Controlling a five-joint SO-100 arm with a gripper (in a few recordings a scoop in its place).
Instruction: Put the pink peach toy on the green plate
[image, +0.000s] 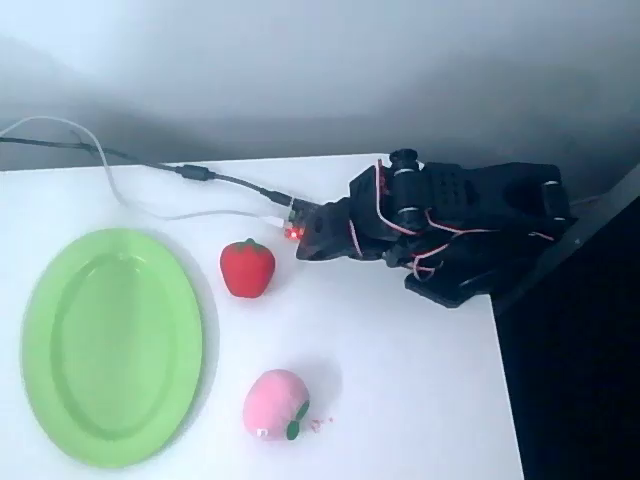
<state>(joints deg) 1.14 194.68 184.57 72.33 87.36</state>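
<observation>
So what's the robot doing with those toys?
Nothing is being held right now. The black robot arm sits folded up at the table's right side, and its end effector is near the red strawberry toy but not touching it; I can't tell if it's open or shut. The pink peach toy lies on the white table, beside the green plate, which has nothing on it.

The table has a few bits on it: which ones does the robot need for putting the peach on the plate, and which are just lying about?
Needed for the job:
- the pink peach toy, near the front edge
- the green plate, empty, to the left in the overhead view

Just lying about:
- the red strawberry toy, between plate and arm
- the cables at the back of the table
</observation>
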